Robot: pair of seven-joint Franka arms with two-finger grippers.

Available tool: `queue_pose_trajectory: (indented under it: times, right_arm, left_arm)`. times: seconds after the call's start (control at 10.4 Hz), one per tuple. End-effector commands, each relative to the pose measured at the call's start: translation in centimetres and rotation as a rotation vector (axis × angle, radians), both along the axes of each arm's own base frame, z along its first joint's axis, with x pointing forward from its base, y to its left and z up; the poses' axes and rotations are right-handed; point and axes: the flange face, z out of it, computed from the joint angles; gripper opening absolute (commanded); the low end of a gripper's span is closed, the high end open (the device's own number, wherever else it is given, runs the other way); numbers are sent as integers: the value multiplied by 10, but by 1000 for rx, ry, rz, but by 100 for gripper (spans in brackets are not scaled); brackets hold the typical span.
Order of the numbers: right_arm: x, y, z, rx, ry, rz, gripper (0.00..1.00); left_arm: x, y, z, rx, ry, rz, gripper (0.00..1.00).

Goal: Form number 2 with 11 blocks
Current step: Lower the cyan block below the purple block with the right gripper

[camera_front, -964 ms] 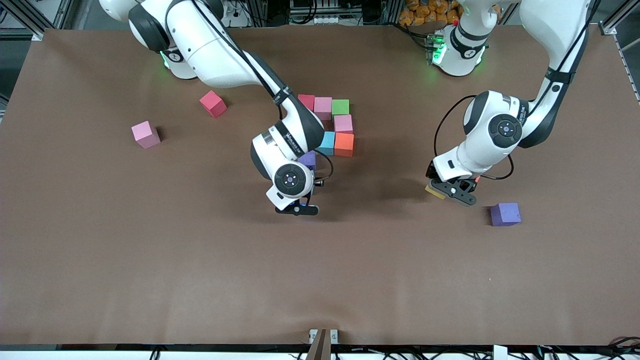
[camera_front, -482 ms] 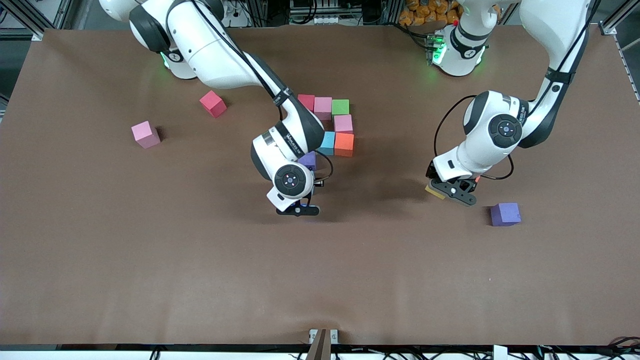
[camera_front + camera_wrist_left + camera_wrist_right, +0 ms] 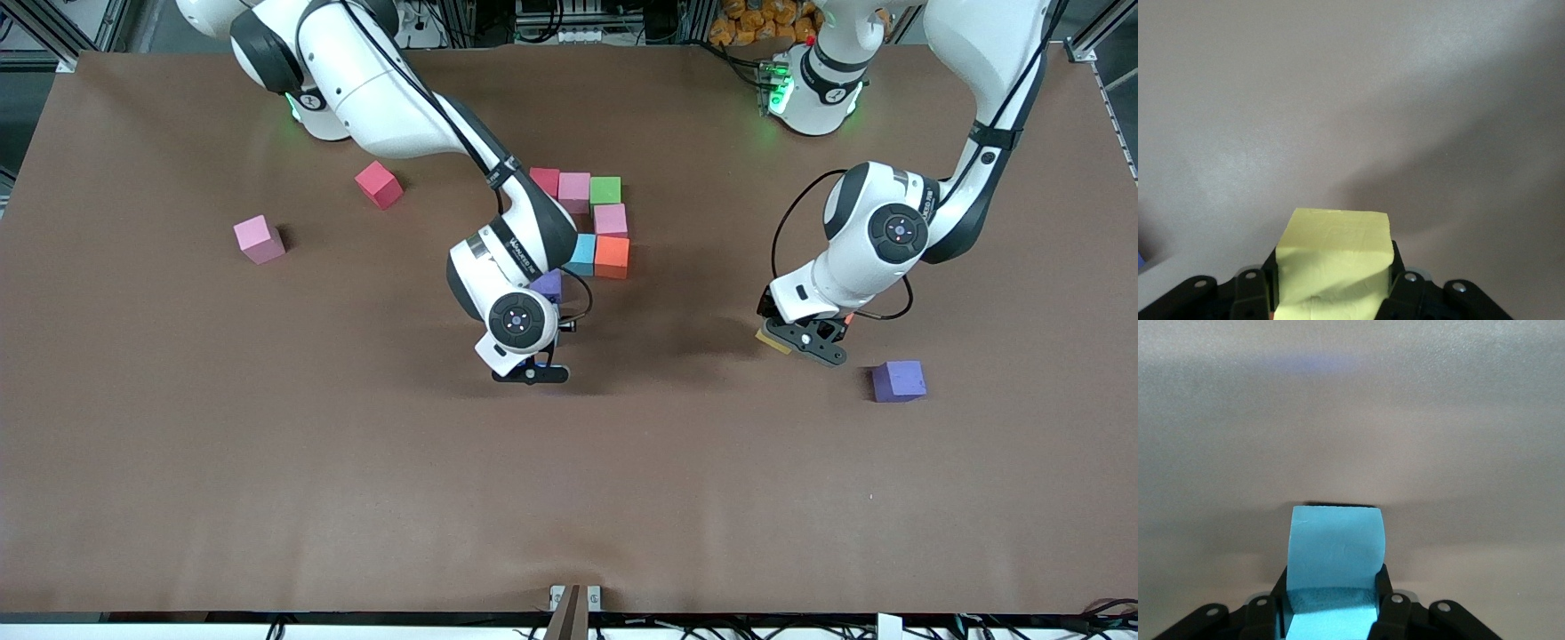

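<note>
My right gripper (image 3: 531, 372) is shut on a light blue block (image 3: 1335, 547), low over the table just nearer the camera than a purple block (image 3: 548, 284); the right wrist view shows this gripper (image 3: 1331, 597) too. My left gripper (image 3: 805, 342) is shut on a yellow block (image 3: 773, 340), also seen in the left wrist view (image 3: 1335, 247), over bare table. The partial digit is a cluster: red (image 3: 544, 180), pink (image 3: 574, 188), green (image 3: 605, 189), pink (image 3: 610, 219), light blue (image 3: 582, 253), orange (image 3: 612, 256) and that purple block.
Loose blocks lie apart: a red one (image 3: 379, 184) and a pink one (image 3: 259, 238) toward the right arm's end, a purple one (image 3: 898, 380) beside my left gripper toward the left arm's end. The brown table (image 3: 569, 498) spreads nearer the camera.
</note>
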Motion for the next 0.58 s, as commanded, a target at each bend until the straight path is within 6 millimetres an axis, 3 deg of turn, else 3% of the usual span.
queue_pose_trajectory:
  times: [0.0, 0.48]
  right_arm:
    - [-29, 10, -65, -49, 59, 26, 0]
    - [-32, 8, -66, -56, 66, 25, 0]
  left_arm:
    - [3, 0, 1, -14, 17, 17, 59]
    - [2, 0, 0, -14, 18, 17, 59]
